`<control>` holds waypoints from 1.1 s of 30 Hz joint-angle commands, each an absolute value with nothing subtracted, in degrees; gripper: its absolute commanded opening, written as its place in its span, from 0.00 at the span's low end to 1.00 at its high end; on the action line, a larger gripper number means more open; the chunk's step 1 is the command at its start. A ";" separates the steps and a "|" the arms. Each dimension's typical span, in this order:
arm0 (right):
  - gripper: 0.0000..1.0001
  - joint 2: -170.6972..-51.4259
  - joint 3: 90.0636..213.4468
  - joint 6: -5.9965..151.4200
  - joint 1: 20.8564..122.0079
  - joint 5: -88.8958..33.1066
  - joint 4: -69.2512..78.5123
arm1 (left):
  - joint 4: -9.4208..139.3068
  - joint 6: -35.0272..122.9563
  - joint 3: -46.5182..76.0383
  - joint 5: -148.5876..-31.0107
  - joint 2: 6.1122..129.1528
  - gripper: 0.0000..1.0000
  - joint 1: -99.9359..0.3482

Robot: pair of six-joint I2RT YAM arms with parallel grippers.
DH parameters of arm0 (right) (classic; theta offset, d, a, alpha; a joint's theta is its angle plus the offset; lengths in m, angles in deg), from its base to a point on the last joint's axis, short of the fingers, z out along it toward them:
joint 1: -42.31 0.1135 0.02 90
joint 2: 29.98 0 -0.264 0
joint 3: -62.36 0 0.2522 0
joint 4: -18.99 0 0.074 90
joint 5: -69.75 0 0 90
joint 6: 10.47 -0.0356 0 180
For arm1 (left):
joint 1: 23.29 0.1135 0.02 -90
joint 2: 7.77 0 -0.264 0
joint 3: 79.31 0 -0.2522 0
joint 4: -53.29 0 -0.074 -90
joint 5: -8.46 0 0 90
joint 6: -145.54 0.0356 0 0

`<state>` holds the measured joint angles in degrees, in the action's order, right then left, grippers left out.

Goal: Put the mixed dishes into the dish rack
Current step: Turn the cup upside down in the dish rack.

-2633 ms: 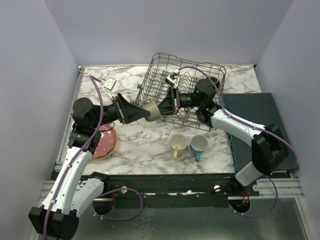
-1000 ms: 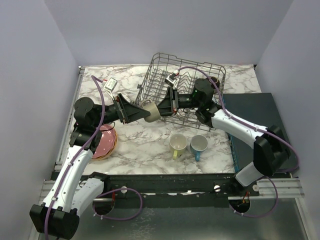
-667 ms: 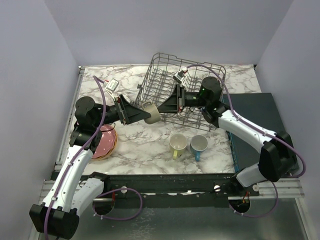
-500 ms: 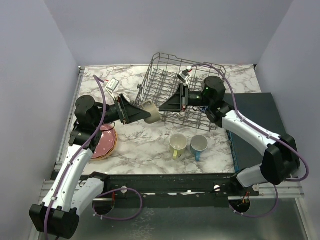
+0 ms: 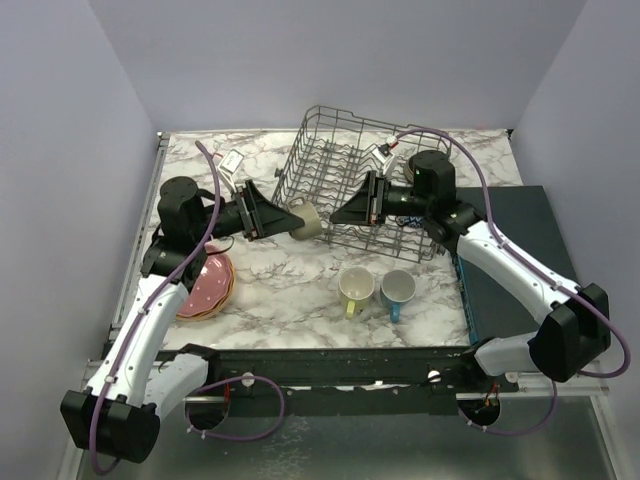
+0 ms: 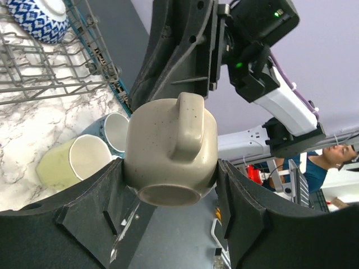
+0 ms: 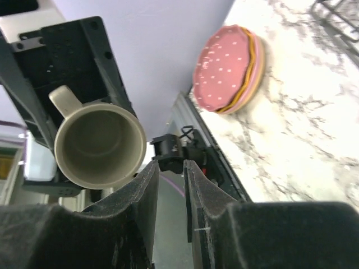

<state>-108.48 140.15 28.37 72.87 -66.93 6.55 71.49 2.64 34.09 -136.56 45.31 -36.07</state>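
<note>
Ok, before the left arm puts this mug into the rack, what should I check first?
1. Left gripper holds the grey-beige mug: ok, a finger on each side of its body.
2. Right gripper free of the mug: ok, apart from it, empty, jaws nearly closed.
3. Way into the dish rack: not ok, in the top view the right gripper hangs over the rack's near side, right beside the mug.
4. Mug high enough to pass the rack's wall: cannot tell.
5. Free place inside: cannot tell; the blue-white bowl lies in the rack, and the right arm hides part of it.
6. Pale yellow mug and blue mug out of the way: ok.
</note>
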 commanded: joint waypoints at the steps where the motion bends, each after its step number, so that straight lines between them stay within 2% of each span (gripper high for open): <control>1: 0.30 -106.12 143.00 36.69 72.48 -59.24 -4.77 | 73.11 6.35 29.95 -134.57 47.64 0.08 -36.22; 8: 0.31 -104.18 143.77 42.31 72.54 -51.76 -12.46 | 78.20 10.93 24.33 -132.40 53.33 0.00 -36.23; 33: 0.31 -95.14 140.58 49.37 72.53 -43.07 -23.75 | 87.45 17.98 1.51 -120.54 81.85 0.00 -36.32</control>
<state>-97.22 141.77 47.87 72.83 -45.05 -21.49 86.88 16.34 6.79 -123.32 79.27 -36.16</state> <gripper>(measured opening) 0.305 0.646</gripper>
